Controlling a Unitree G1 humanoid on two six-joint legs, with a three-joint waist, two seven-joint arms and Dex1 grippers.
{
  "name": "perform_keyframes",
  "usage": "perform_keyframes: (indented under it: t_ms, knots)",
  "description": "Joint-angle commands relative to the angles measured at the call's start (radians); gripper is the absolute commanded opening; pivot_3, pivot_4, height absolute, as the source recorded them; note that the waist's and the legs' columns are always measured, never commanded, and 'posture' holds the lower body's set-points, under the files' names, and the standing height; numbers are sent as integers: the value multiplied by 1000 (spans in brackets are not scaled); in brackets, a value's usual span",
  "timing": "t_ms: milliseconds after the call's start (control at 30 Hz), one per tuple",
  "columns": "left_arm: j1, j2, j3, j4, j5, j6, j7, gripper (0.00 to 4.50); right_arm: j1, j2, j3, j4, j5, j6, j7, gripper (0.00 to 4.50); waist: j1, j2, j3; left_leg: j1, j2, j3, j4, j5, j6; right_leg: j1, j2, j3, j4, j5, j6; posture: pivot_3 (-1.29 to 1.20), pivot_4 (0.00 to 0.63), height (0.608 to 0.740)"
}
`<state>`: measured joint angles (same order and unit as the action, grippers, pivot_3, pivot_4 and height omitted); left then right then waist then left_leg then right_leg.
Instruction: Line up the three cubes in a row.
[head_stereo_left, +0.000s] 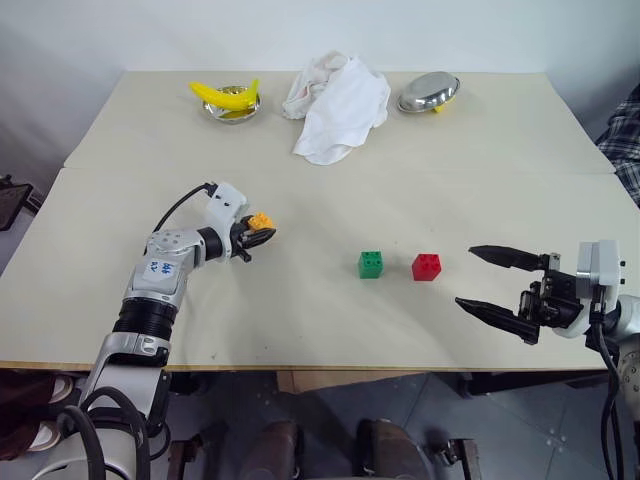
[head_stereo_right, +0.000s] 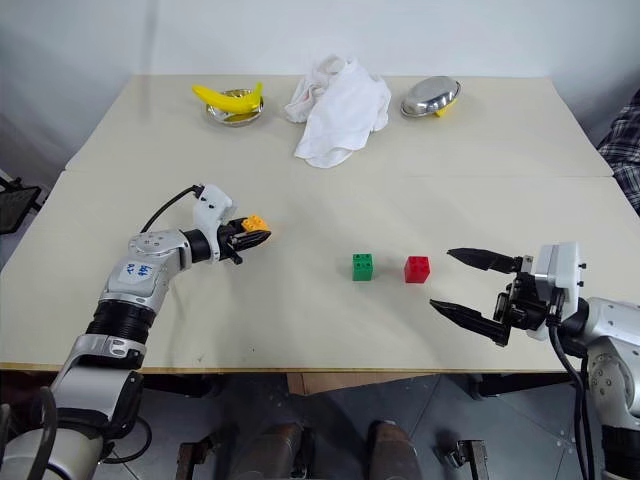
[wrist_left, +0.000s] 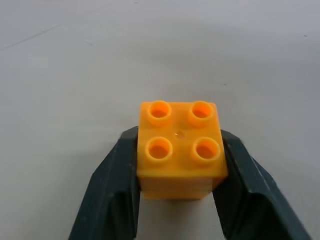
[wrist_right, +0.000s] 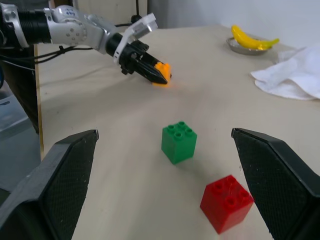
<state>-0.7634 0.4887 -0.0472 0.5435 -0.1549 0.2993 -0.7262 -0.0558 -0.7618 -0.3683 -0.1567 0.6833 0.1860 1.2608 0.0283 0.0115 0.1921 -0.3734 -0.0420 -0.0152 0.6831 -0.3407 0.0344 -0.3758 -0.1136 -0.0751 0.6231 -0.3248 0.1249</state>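
Observation:
An orange cube (head_stereo_left: 261, 221) with four studs on top sits on the table at the left, and my left gripper (head_stereo_left: 262, 235) is shut on its two sides, as the left wrist view shows around the orange cube (wrist_left: 179, 148). The green cube (head_stereo_left: 371, 264) and the red cube (head_stereo_left: 426, 266) stand side by side near the table's middle, a small gap between them. My right gripper (head_stereo_left: 482, 279) hovers open to the right of the red cube, pointing toward it with nothing between its fingers.
At the back of the table lie a metal bowl with a banana (head_stereo_left: 229, 99), a crumpled white cloth (head_stereo_left: 337, 105) and a tilted metal bowl (head_stereo_left: 429, 92). The table's front edge (head_stereo_left: 300, 367) runs well below the cubes.

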Motion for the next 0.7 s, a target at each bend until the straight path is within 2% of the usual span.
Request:
perform_keyframes:
  t_ms: [33,167,267,500,700]
  knots:
    - [-16,18,-1,-23,-17,-78,-117,1531,27,-20,-65,-1,-1,-30,3,4500,0,0,0,0,0,0,0,0,0,0,0,0,0,0,0,0,150,740]
    - [-13,27,-55,-92,-31,-208,-340,1531,60,-36,-109,23,-9,-41,5,4500,0,0,0,0,0,0,0,0,0,0,0,-2,0,0,0,0,150,740]
    - [-15,18,-126,-158,-23,-231,-464,1531,85,-47,-143,41,-14,-47,7,4500,1,0,0,0,0,0,0,0,0,0,0,-2,0,0,0,0,150,740]
    - [-70,-38,-234,-50,101,-270,-456,1531,116,-52,-167,19,-3,-39,2,4500,-1,0,0,0,0,1,0,1,1,1,1,-2,0,0,0,0,150,740]
    - [-85,-38,-227,-15,126,-246,-433,1531,147,-57,-186,1,-2,-35,5,4500,-2,0,0,0,0,1,0,1,1,1,1,-1,0,0,0,0,150,740]
